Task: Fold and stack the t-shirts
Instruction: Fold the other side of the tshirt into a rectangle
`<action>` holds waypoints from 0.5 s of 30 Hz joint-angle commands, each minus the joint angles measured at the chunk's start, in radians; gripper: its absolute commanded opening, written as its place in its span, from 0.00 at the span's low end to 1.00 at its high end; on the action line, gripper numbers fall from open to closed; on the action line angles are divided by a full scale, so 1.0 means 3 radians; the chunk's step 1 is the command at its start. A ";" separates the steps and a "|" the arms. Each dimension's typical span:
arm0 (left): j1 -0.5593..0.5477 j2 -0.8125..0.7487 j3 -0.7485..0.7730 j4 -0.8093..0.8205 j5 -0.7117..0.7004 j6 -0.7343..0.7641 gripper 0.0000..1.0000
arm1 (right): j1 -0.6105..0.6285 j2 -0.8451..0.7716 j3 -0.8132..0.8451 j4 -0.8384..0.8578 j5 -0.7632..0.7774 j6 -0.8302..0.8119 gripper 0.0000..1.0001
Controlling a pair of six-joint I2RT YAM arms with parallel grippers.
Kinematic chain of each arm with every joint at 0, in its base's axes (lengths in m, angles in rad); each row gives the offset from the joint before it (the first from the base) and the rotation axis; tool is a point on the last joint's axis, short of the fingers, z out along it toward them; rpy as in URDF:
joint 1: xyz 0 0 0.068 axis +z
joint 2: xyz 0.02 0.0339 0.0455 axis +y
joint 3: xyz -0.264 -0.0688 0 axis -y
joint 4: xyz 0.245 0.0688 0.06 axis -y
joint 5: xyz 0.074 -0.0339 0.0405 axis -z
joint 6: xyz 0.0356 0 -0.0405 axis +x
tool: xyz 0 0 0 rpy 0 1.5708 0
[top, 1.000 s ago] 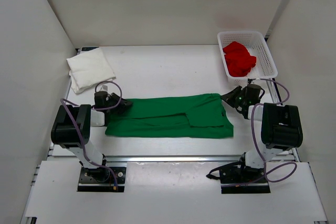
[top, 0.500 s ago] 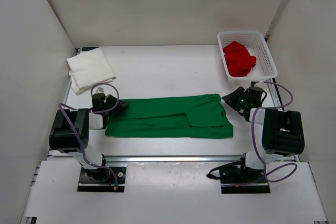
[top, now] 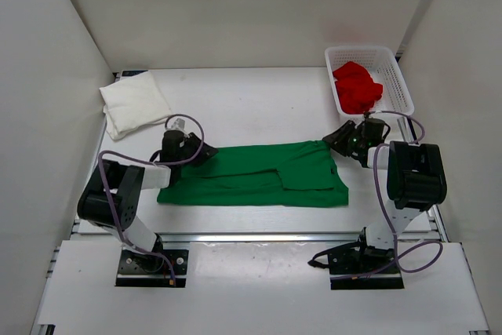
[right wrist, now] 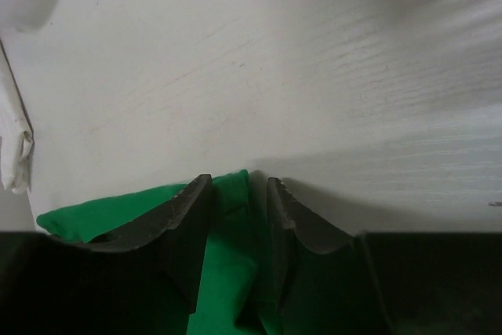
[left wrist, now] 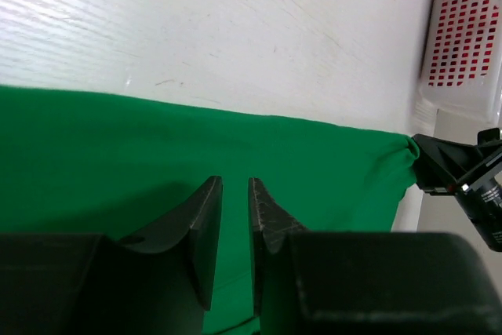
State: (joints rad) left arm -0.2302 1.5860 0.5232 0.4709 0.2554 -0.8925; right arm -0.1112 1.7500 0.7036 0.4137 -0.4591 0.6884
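On a white table boxed by plain white panels behind and at both sides, a green t-shirt lies spread flat and widthwise in front of two arms, folded into a long band with a smaller flap turned over its right part. The wrist views show the tabletop beyond the green t-shirt as matte and faintly scuffed, with fine scratches and a few dark specks.

The left gripper sits low over the green t-shirt's left part. Its fingers are drawn to a narrow slit above the cloth, and whether they nip any of it cannot be told. The right gripper is at the far-right corner, its fingers closing on a small raised tuck of green cloth.

A white t-shirt lies folded well beyond the green t-shirt's far-left corner, against the left panel. A red t-shirt is crumpled in a white mesh basket beyond the far-right corner. A metal rail runs along the table's edge just nearer than the green t-shirt's near hem.
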 commanded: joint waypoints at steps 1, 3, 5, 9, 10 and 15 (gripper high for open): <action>-0.0046 0.0143 0.0107 -0.0005 -0.0003 0.0025 0.31 | 0.0028 0.0011 0.0033 0.0099 -0.0045 -0.0024 0.32; -0.0010 0.0210 0.0097 0.0025 0.0013 0.0014 0.32 | 0.0028 0.0047 0.0027 0.0165 -0.0166 0.0006 0.24; 0.0097 0.0256 0.0036 0.0076 0.0079 -0.0021 0.31 | 0.0013 0.0067 0.0027 0.0185 -0.0193 0.0042 0.14; 0.0337 0.0282 -0.0133 0.0230 0.0253 -0.0129 0.30 | -0.0064 -0.0019 -0.0014 0.0232 -0.0162 0.0124 0.00; 0.0394 0.0282 -0.0194 0.0235 0.0258 -0.0129 0.30 | -0.0094 -0.0025 -0.0039 0.0252 -0.0152 0.0159 0.01; 0.0496 0.0246 -0.0271 0.0322 0.0289 -0.0185 0.31 | -0.0151 -0.0260 -0.0228 0.0222 0.0210 0.0155 0.00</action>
State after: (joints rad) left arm -0.0994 1.6745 0.4633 0.5678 0.3458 -0.9508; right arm -0.1394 1.7363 0.6617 0.4404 -0.4744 0.7303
